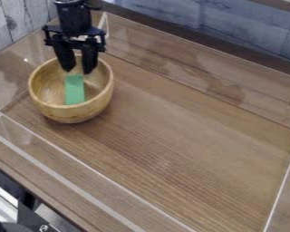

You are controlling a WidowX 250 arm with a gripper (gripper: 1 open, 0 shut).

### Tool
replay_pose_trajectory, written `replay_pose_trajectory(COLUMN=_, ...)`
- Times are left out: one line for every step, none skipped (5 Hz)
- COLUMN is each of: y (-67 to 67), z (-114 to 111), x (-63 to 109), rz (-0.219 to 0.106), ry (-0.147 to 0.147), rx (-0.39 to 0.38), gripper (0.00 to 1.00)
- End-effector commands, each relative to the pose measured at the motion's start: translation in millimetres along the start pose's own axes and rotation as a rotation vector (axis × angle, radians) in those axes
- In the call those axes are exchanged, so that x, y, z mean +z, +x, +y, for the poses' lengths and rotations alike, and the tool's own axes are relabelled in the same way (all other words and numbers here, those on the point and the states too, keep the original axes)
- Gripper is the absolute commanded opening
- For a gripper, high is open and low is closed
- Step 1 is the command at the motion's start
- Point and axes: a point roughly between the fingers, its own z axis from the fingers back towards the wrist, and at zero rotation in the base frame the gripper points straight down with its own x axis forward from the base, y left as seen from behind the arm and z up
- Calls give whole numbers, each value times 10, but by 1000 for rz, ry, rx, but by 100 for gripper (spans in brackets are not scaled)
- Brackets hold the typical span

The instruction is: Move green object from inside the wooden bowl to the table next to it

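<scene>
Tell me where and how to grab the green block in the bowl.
Grip the green block across its narrow width, near the middle, coming from above. It lies long side pointing roughly away from the camera inside the wooden bowl, whose raised rim would likely obstruct a sideways approach.
</scene>
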Motion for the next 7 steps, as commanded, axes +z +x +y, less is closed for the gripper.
replay_pose_trajectory(y=38, z=-101, x=190, rz=-55, ry=16, rx=-16, gripper=100)
replay_pose_trajectory(y=80, z=-83, x=145, rz=-49, ry=24, rx=21, gripper=100)
replay_pose_trajectory(y=52, z=-4, x=123, rz=-44, ry=33, rx=56, gripper=100)
replay_pose_trajectory(y=21, z=72, x=100, rz=-39, ry=41, rx=90, gripper=100)
replay_pose_trajectory(y=27, z=52, x=34, rz=-33, ry=48, rx=150, gripper=100)
replay_pose_trajectory(y=37, z=10, x=-50, rz=-26, ry=55, rx=207, gripper=100)
replay_pose_trajectory(y=-53, z=5, x=-26, rz=-21, ry=63, rx=215, gripper=0)
